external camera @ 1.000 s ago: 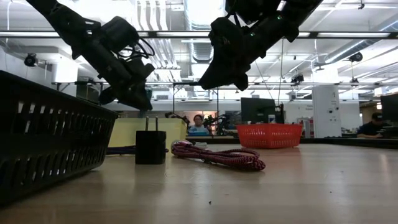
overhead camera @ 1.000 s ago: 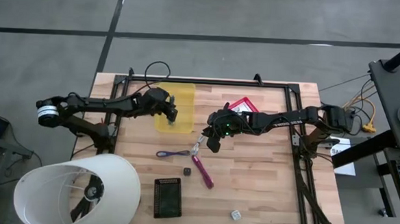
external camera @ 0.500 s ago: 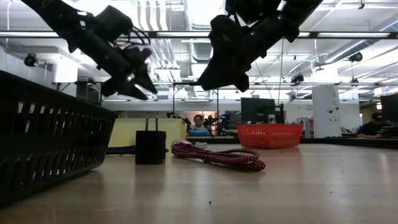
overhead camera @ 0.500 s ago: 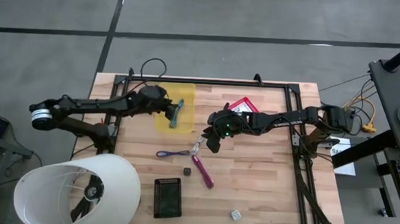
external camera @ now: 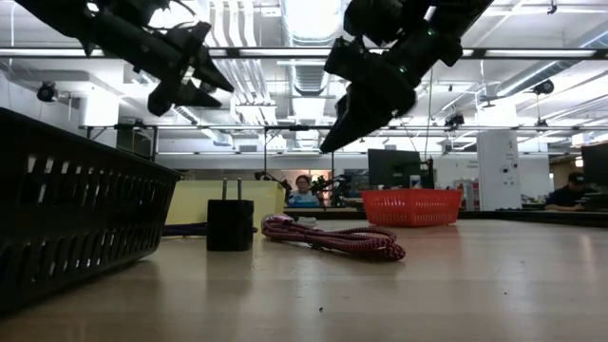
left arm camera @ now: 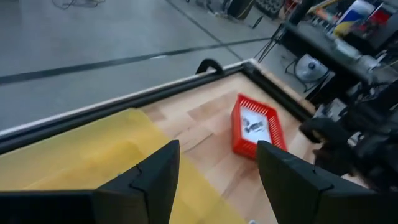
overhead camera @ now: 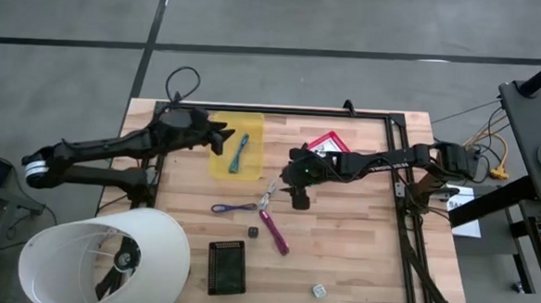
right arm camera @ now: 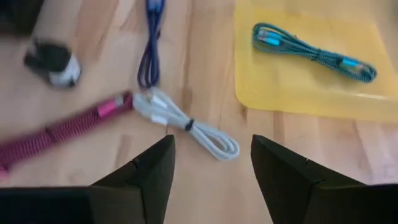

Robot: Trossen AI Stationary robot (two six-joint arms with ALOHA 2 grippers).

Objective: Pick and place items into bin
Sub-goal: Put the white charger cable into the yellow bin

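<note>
A teal cable [overhead camera: 240, 153] lies loose in the yellow bin [overhead camera: 222, 163] at the far left; the right wrist view shows it there too [right arm camera: 311, 53]. My left gripper [overhead camera: 218, 138] hangs open above the bin's left edge, empty [left arm camera: 214, 180]. On the bare wood lie a white cable [right arm camera: 186, 121], a purple cord loop [right arm camera: 151, 56] and a magenta cable [right arm camera: 62, 134]. My right gripper [overhead camera: 298, 196] stands open above the table just right of the white cable [overhead camera: 273, 191], fingers empty [right arm camera: 211, 180].
A red basket [overhead camera: 327, 143] holding a small metal piece stands at the far middle. A black slotted basket [overhead camera: 226, 265], a dark cube [overhead camera: 252, 232] and a clear cube [overhead camera: 319, 289] sit toward the near edge. A white lampshade-like shell [overhead camera: 107, 254] overhangs the near left corner.
My left gripper has opened over the yellow bin and let go of the teal cable, which now lies in the bin. It has then drawn back up and toward the table's left edge. My right gripper has shifted slightly toward the right.
</note>
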